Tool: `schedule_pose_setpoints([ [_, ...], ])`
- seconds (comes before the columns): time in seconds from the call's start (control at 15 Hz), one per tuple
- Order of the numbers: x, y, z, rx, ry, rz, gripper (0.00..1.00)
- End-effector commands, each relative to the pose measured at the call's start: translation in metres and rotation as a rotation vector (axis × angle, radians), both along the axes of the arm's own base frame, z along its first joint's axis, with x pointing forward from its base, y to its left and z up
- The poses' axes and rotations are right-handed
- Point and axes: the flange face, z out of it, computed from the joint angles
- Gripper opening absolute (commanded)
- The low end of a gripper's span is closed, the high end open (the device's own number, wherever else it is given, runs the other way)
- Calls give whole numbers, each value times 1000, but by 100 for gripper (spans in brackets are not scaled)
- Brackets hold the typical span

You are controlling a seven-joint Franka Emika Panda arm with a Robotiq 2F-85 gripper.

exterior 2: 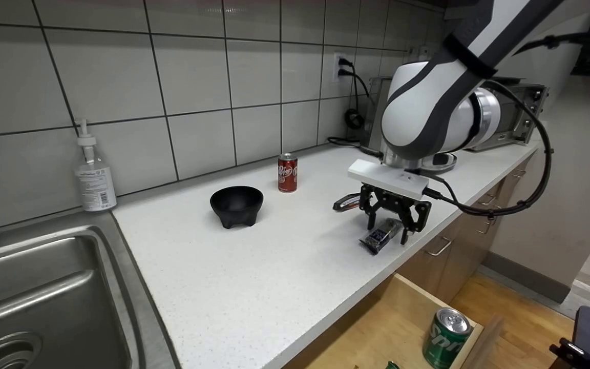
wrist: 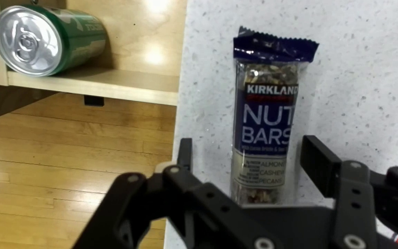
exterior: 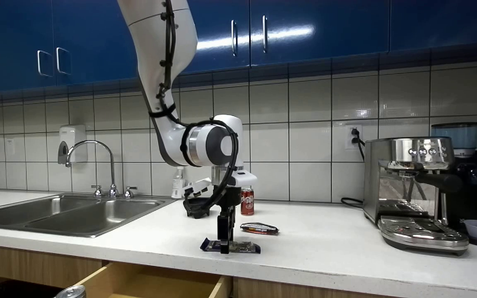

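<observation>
A nut bar [wrist: 266, 121] in a clear and dark blue wrapper lies flat on the white counter, close to its front edge. It also shows in both exterior views [exterior: 244, 247] [exterior 2: 376, 239]. My gripper [wrist: 249, 154] points down over the bar and is open, with one finger on each long side of it. In the wrist view gaps show between both fingers and the wrapper. The bar's near end is hidden behind the gripper body. The gripper also shows in both exterior views [exterior: 225, 244] [exterior 2: 388, 229], low at the bar, holding nothing.
Behind the bar lies a dark packaged item [exterior: 259, 228]. A red can [exterior 2: 288, 173] and black bowl [exterior 2: 236, 205] stand farther back. An open drawer [exterior 2: 356, 341] below the counter edge holds a green can [exterior 2: 446, 338]. A sink [exterior: 93, 235] and espresso machine [exterior: 408, 155] flank the area.
</observation>
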Motion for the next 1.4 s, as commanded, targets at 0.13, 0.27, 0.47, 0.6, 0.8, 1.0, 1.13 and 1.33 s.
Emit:
schedule_pose_setpoints([
  [0.13,6,-3,0,3,-8,13,35],
  [0.27,6,-3,0,3,-9,13,19],
  [0.47,4,-1,7,-4,-18,15,8],
  [0.6,2,1,12,-4,-24,16,8],
  [0.8,-4,12,22,-2,-32,24,8],
  [1.0,-12,30,31,8,-36,39,8],
  [1.13,-19,47,35,19,-31,56,8],
  [1.33,-34,73,37,25,-25,75,8],
])
